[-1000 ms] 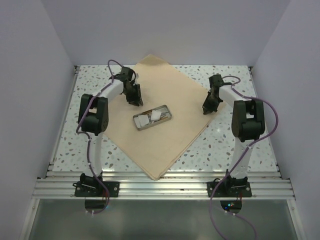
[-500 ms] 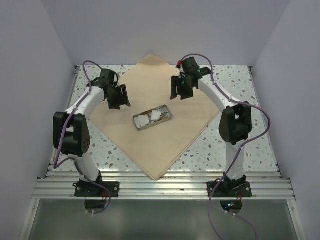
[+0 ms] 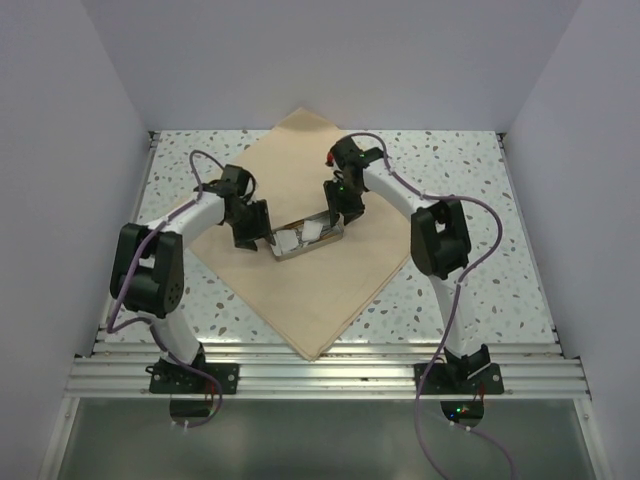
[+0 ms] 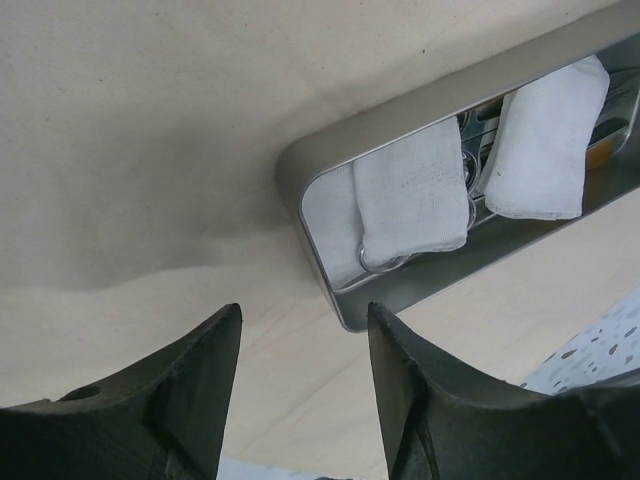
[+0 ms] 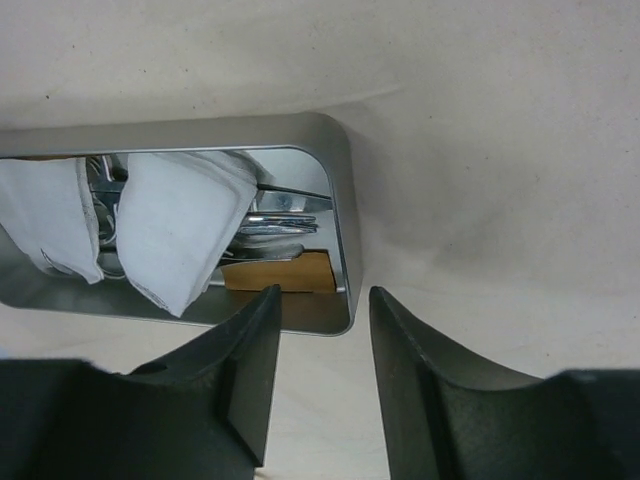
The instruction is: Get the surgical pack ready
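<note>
At the middle of the fabric sheet (image 3: 300,290), which was spread corner-on across the bench (image 3: 470,290), the grey tray (image 3: 283,254) was found with gauze squares (image 4: 410,195) draped over steel instruments (image 5: 275,222).

The left pincer (image 4: 303,330) was held just off the tray's left end and the right pincer (image 5: 325,300) just off its right end. Both were released, with the jaws parted and nothing between them.

The step was judged to be a two-sided grasp of the tray ends. Each end wall should be straddled squarely and both closures timed together, so that the tray is not skewed.

- Gauze lay close inside the left wall and could be pinched.
- Instrument tips and a tan piece, not identified, lay near the right wall.
- A fabric ridge was noted beside the right end and could be caught under a finger.
</note>
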### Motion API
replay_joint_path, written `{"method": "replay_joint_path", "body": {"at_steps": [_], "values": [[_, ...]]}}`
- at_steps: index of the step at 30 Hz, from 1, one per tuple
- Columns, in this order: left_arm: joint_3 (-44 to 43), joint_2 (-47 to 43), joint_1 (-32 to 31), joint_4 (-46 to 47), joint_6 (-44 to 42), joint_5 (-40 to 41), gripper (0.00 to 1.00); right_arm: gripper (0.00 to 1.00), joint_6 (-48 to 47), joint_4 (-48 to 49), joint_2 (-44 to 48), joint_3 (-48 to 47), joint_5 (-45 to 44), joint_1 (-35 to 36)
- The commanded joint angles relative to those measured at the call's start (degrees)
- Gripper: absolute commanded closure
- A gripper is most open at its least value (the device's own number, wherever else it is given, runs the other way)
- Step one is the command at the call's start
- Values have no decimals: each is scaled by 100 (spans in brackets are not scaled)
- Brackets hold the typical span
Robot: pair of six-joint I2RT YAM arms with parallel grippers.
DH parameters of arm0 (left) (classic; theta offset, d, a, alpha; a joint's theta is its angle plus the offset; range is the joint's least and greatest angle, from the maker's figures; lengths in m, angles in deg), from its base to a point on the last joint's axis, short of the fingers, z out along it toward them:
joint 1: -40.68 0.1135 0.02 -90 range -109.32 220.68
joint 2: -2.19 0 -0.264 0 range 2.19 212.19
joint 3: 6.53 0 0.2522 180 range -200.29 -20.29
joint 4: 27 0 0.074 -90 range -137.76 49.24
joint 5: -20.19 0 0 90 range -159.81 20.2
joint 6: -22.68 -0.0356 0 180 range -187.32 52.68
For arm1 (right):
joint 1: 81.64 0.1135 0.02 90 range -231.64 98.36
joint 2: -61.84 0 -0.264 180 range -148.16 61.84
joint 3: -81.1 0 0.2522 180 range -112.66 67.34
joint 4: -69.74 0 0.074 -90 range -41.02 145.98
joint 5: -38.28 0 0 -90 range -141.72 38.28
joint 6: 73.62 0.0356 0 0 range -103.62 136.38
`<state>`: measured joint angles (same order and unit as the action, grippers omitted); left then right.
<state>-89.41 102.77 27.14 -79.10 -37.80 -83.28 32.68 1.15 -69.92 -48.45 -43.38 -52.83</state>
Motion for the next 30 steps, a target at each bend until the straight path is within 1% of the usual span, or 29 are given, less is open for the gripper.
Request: {"method": "replay_joint_path", "body": {"at_steps": [1,4,5,7,9,10,13,15,17,18,20,24,27,30], "values": [[-207,278,-87,258,81,-120,43,58,67,-160,46,-49,-183,80],[-356,550,-96,179,-60,-129,46,65,119,-212,-51,-5,-26,98],[-478,681,-96,135,-104,-94,48,70,137,-221,-68,3,53,89],[-645,788,-96,82,-244,-41,52,74,251,-195,-34,73,98,98],[-997,963,-96,-102,-393,125,55,79,391,-99,28,196,168,98],[-1111,1016,-96,-216,-438,169,57,84,444,-90,54,223,212,98],[-1629,1297,-70,-479,-622,336,61,91,629,-107,72,285,282,89],[-1964,1482,-61,-568,-719,424,65,93,743,-186,72,302,300,98],[-2244,1614,-44,-691,-789,521,67,95,822,-221,89,328,291,98],[-2298,1649,-43,-709,-807,530,70,96,840,-221,90,337,291,98],[-2386,1719,-26,-736,-851,539,72,97,875,-256,28,259,344,89],[-2317,1843,9,-692,-878,407,73,97,902,-476,-121,4,230,98],[-2150,1843,36,-473,-860,354,73,97,911,-555,-209,-128,159,89],[-2176,1895,71,-428,-851,381,75,98,919,-625,-271,-225,203,98]]}}
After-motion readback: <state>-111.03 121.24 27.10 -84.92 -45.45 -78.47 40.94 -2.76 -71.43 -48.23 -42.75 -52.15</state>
